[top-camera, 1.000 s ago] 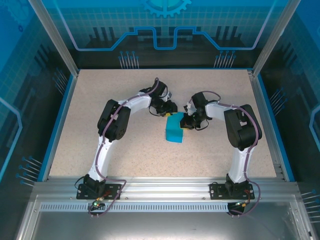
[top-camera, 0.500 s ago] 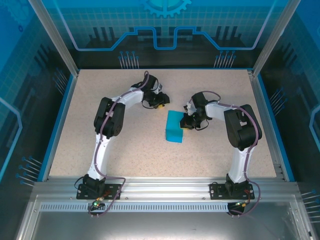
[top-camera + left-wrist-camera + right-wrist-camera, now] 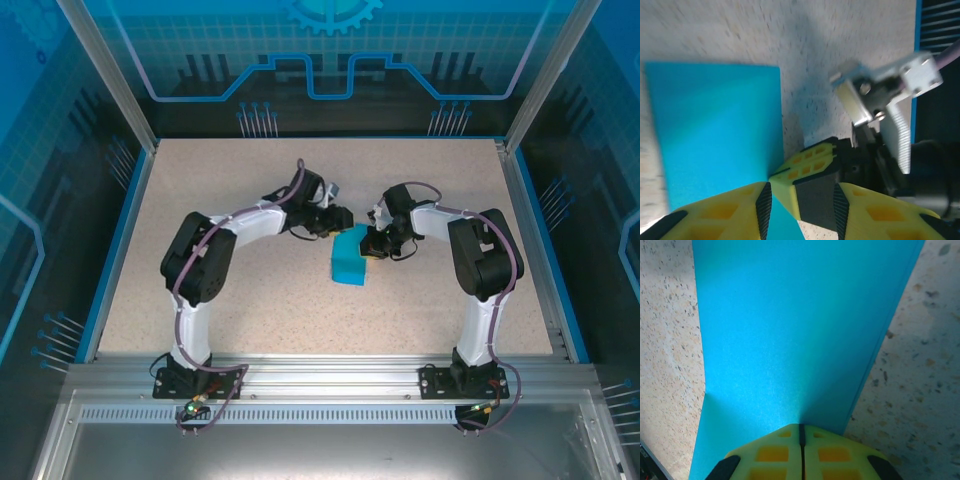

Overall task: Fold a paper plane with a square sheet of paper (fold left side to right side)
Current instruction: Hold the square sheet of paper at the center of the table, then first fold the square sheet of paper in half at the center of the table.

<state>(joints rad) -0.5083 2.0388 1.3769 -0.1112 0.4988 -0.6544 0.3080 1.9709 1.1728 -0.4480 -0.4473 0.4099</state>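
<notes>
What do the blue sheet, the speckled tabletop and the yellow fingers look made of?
The bright blue sheet: thin matte paper, bending softly. The speckled beige tabletop: likely stone-look laminate. The yellow right-gripper fingers: probably moulded plastic, with recessed pockets.

The table (image 3: 200, 200) has a flat, speckled beige top, bordered by a blue edge strip (image 3: 118, 250) on the left, far and right sides. 1 item lies directly on it: the bright blue sheet of paper (image 3: 347, 265), a narrow rectangle just right of centre, long axis running near to far.
</notes>
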